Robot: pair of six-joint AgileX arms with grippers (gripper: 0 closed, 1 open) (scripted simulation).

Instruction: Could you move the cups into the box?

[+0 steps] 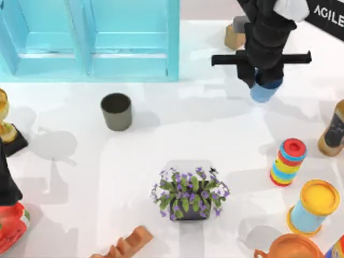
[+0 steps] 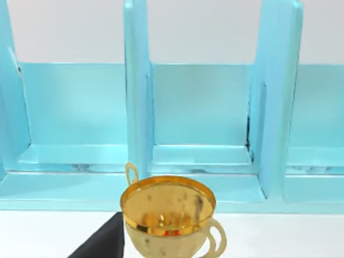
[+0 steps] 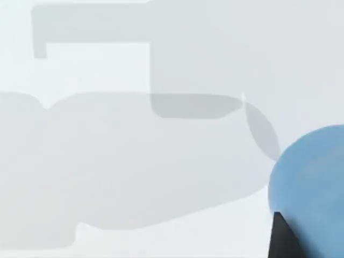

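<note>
Top view is showing the right gripper (image 1: 262,85) hanging over the right side of the table, closed around the small bright blue tapered cup (image 1: 264,91), which appears to be riding clear of the surface, to the right of the large light turquoise box (image 1: 173,54) with its tall walls and inner divider. Right wrist view is showing the same blue cup (image 3: 312,183) against a dark finger, with shadow on the white table (image 3: 134,161) beneath. The dark grey-olive cup (image 1: 116,111) is standing upright in front of the box, well apart from the blue one. The left arm is sitting idle at the left edge; its fingers cannot be judged.

Assessment: the first cup is in transit. The next move calls for carrying it leftward over the wall and releasing inside a compartment.
</note>
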